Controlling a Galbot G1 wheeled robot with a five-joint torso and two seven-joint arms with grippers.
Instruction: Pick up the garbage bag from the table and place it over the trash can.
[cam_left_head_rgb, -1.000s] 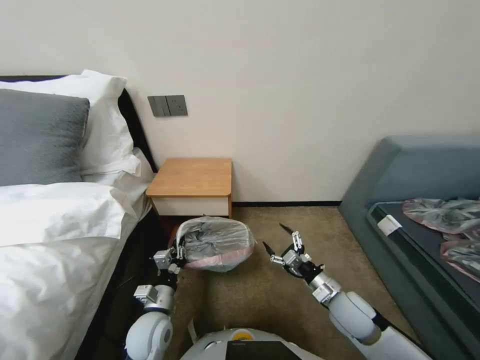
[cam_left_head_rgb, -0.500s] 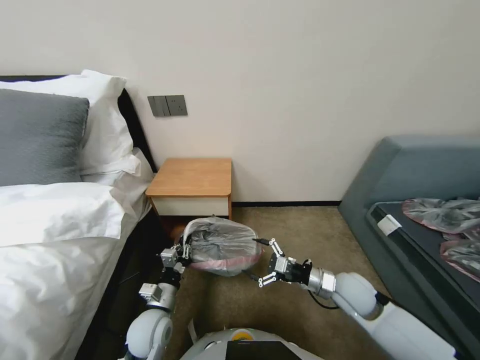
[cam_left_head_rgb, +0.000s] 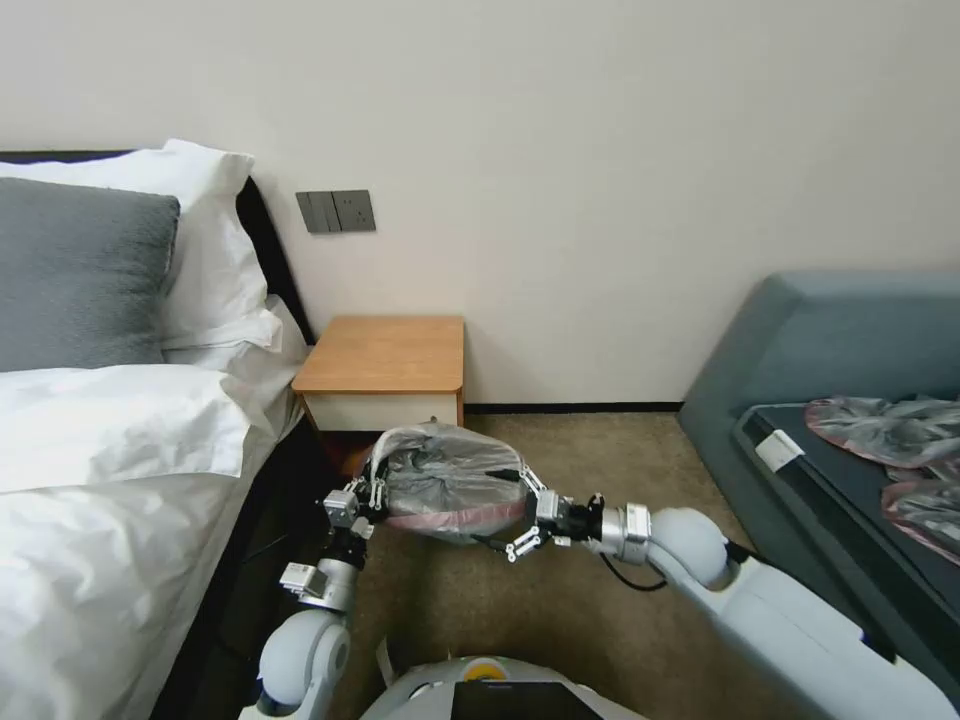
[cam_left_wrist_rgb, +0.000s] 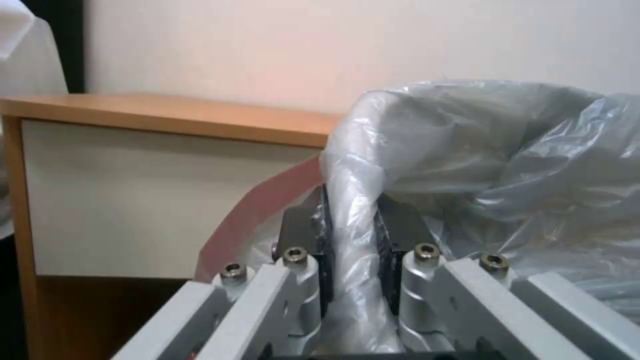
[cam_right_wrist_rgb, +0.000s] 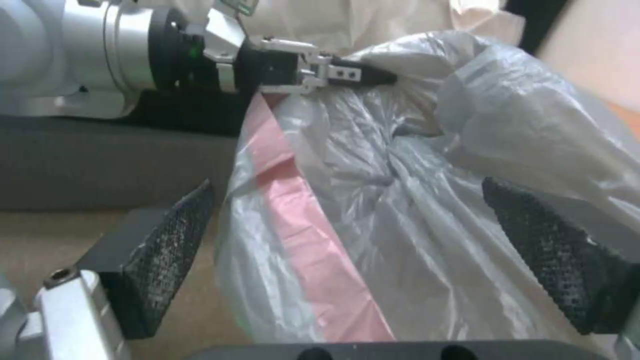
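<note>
The garbage bag (cam_left_head_rgb: 445, 480), judged light, limp and slippery, is pinched by the left claw (cam_left_head_rgb: 372, 495); the right claw (cam_left_head_rgb: 512, 515), spread wide, straddles its pink rim (cam_right_wrist_rgb: 313, 240), judged the best hold.

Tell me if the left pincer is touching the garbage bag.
Touching. In the left wrist view, the left pincer is shut on a gathered fold of the garbage bag, its pads pressed against the plastic on both sides.

Glossy white rounded arm shells end in silver metal wrist rings. The right gripper (cam_left_head_rgb: 512, 512) has silver linkage bars and black mesh-textured pads (cam_right_wrist_rgb: 175, 235); the left gripper (cam_left_wrist_rgb: 353, 235) shows silver hex-socket screws (cam_left_wrist_rgb: 427, 250).
</note>
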